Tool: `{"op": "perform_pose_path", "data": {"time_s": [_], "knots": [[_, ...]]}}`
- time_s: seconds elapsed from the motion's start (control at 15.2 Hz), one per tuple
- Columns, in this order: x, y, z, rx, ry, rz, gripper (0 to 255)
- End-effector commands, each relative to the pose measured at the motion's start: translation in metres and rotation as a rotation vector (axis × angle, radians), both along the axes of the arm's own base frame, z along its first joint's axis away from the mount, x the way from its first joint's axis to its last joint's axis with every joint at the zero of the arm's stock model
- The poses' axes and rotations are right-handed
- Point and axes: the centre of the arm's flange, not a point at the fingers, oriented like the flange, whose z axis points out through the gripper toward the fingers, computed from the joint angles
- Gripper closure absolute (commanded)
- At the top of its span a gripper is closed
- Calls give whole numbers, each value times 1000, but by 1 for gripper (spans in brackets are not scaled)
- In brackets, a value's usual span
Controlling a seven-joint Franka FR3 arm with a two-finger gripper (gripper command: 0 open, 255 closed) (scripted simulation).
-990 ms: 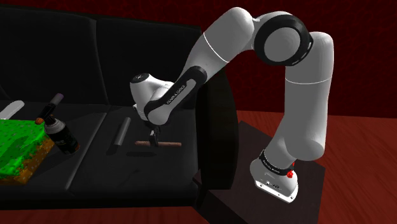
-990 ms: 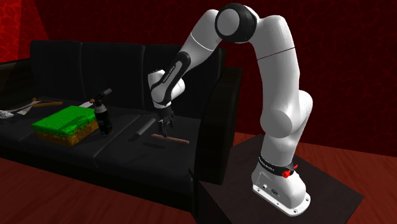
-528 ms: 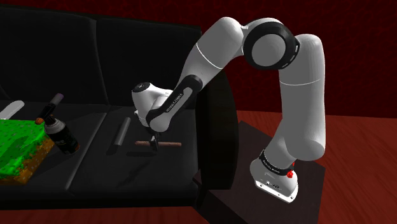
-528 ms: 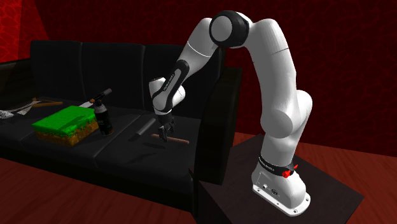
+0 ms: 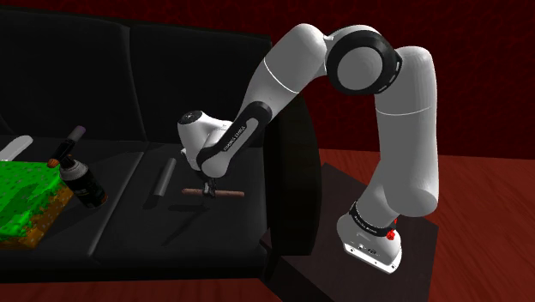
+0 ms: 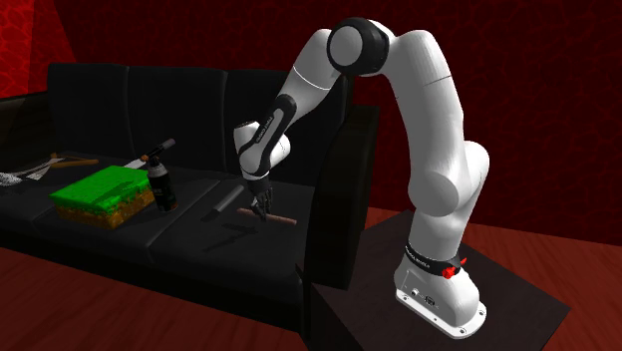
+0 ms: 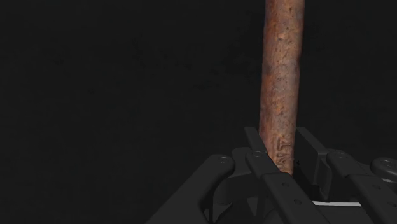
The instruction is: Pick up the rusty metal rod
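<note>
Pinching the rusty metal rod point(image 7: 280, 76) between them, the fingers point(image 7: 254, 149) press against its two sides in the wrist view, with no gap to be seen on either side. In the shoulder view the gripper point(image 5: 206, 190) stands low over the black sofa point(image 5: 103, 51) and meets the rod partway along, the longer stretch running out toward the armrest point(image 5: 296, 172). The rod lies flat on the seat cushion. By my reading, the reach and the grip are done and only the lift is left.

Around it, a dark grey cylinder point(image 5: 163, 180) lies just beside the gripper, on the side away from the armrest, apart from the rod. Farther along the seat stands a dark canister with a nozzle point(image 5: 81, 176), and beyond it a green-topped block point(image 5: 26, 202), both well apart from the rod. Nothing sits above the rod, so a straight pull upward looks unobstructed. The grey cylinder and the armrest are the nearest things to mind if the arm swings sideways.
</note>
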Motion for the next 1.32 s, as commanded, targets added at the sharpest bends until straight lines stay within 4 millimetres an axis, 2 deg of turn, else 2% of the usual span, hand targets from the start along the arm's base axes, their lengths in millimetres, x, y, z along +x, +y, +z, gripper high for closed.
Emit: {"op": "perform_pose_path", "data": {"time_s": [0.0, 0.13, 1.12, 1.25], "knots": [[-3, 3, -3, 1, 6, 5, 255], [-3, 2, -3, 1, 6, 5, 255], [-3, 2, 76, 1, 6, 5, 255], [-3, 2, 77, 1, 6, 5, 255]]}}
